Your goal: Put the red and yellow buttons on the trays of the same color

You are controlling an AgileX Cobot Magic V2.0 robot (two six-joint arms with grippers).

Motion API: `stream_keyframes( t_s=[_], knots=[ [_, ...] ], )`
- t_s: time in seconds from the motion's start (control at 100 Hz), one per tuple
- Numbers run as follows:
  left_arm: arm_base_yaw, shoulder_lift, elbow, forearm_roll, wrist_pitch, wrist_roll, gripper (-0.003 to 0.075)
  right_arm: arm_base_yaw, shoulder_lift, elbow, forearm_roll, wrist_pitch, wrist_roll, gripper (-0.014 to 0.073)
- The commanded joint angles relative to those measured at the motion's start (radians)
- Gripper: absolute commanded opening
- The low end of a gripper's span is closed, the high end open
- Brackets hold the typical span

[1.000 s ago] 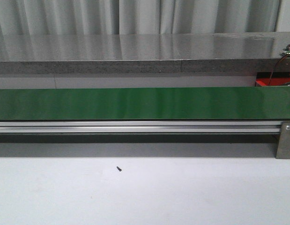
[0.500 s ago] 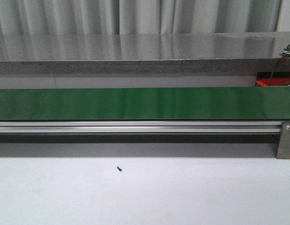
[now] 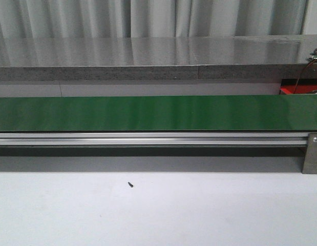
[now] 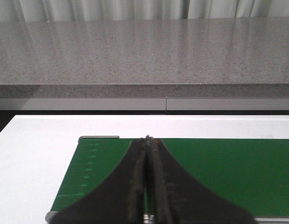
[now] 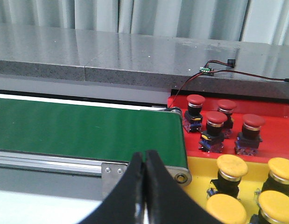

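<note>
Overhead, both end effectors closed and empty, left point(image 4: 146, 186), right point(image 5: 144, 186), no legible writing, green belt point(image 3: 148, 113).

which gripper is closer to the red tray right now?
Right. The right gripper sits shut at the belt end beside the red tray. The left gripper, also shut, is at the opposite belt end, tray out of its view.
</note>
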Motion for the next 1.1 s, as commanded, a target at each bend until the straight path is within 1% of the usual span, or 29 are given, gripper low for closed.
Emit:
stream_keyframes(
  t_s=[0.0,0.52,0.62,0.69,0.73,0.86,0.91,0.98,1.09],
  knots=[
    [-0.004,0.003,-0.029,-0.007,-0.075,0.001,-0.0020,-0.005,-0.018,-0.018,-0.013,-0.086,0.000,-0.0068],
    [-0.005,0.003,-0.029,-0.007,-0.075,0.001,-0.0020,-0.005,-0.018,-0.018,-0.013,-0.086,0.000,-0.0068],
    [-0.009,0.003,-0.029,0.007,-0.094,0.001,-0.0020,-0.005,-0.018,-0.018,-0.013,-0.086,0.000,-0.0068],
    [-0.032,0.001,-0.029,0.056,-0.094,-0.001,-0.0020,-0.005,-0.018,-0.018,-0.013,-0.086,0.000,-0.0068],
    [-0.047,-0.003,-0.029,0.105,-0.094,-0.024,-0.0020,-0.005,-0.018,-0.018,-0.013,-0.086,0.000,-0.0068],
    [-0.094,-0.029,-0.028,0.308,-0.094,-0.205,-0.0020,-0.005,-0.018,-0.018,-0.013,-0.086,0.000,-0.0068],
    [-0.098,-0.043,-0.019,0.356,-0.103,-0.260,-0.0020,-0.005,-0.018,-0.018,-0.013,-0.086,0.000,-0.0068],
    [-0.099,-0.073,0.008,0.391,-0.132,-0.298,-0.0020,-0.005,-0.018,-0.018,-0.013,-0.086,0.000,-0.0068],
    [-0.099,-0.143,0.082,0.395,-0.169,-0.299,-0.0020,-0.005,-0.018,-0.018,-0.013,-0.086,0.000,-0.0068]
  ],
)
